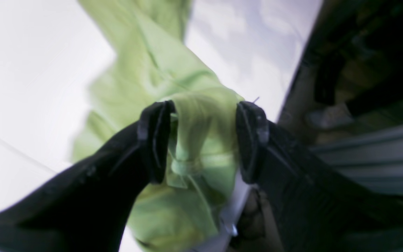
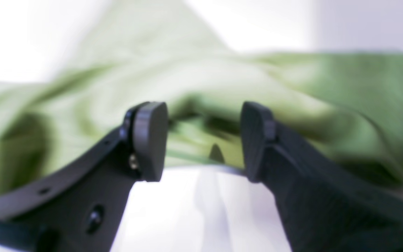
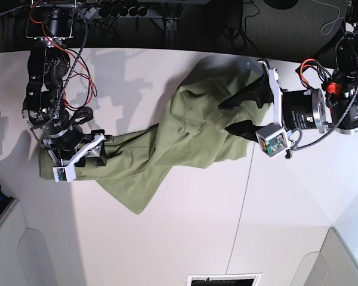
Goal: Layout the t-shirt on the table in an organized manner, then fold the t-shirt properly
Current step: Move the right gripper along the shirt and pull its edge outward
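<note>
- Black fingers (image 1: 152, 140) of left gripper (image 1: 203, 140) fill the wrist view, spread wide; a bunched fold of the t-shirt (image 1: 201, 115) sits between them, apparently unpinched
- T-shirt (image 3: 167, 149) lies crumpled on the table (image 3: 185, 238); long axis runs arm to arm
- Right gripper (image 2: 203, 140) jaws apart, empty, hem just beyond; each arm at its own end
- No containers seen

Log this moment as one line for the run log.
stage: laying out | olive-green cotton t-shirt: rumpled on white table | left gripper: open, cloth between fingers | right gripper: open at shirt edge
</note>
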Tool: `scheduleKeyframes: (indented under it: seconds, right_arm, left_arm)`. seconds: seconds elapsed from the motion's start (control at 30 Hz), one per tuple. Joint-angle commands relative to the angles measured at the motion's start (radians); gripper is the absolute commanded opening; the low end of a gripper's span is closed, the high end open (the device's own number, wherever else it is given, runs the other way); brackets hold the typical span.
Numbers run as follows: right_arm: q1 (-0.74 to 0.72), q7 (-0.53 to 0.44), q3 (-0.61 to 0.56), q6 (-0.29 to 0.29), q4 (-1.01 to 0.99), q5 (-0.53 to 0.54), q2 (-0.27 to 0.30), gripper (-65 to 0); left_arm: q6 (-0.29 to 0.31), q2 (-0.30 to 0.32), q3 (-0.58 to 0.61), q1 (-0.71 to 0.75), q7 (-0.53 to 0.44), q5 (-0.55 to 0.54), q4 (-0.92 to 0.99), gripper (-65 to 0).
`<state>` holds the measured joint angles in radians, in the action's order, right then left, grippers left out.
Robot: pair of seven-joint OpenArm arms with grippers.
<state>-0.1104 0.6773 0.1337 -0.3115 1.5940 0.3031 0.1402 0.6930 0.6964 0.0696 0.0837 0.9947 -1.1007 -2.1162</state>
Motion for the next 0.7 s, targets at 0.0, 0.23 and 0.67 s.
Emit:
scheduleKeyframes:
  seconds: [0.0, 0.23, 0.67]
  right_arm:
    - [-0.008, -0.010, -0.003, -0.043, 0.024, 0.045, -0.006, -31.6]
    - [0.031, -0.017, -0.149, -0.104, 0.021, 0.034, -0.125, -31.6]
    - [0.045, -0.070, -0.417, 0.046, -0.138, -0.222, -0.173, -47.7]
  left_arm:
    - [0.005, 0.007, -0.013, -0.016, -0.026, -0.020, -0.008, -32.5]
    - [0.005, -0.001, 0.029, 0.073, -0.019, -0.092, 0.025, -32.6]
    - [0.005, -0.009, 0.055, 0.093, -0.018, -0.059, 0.025, -32.6]
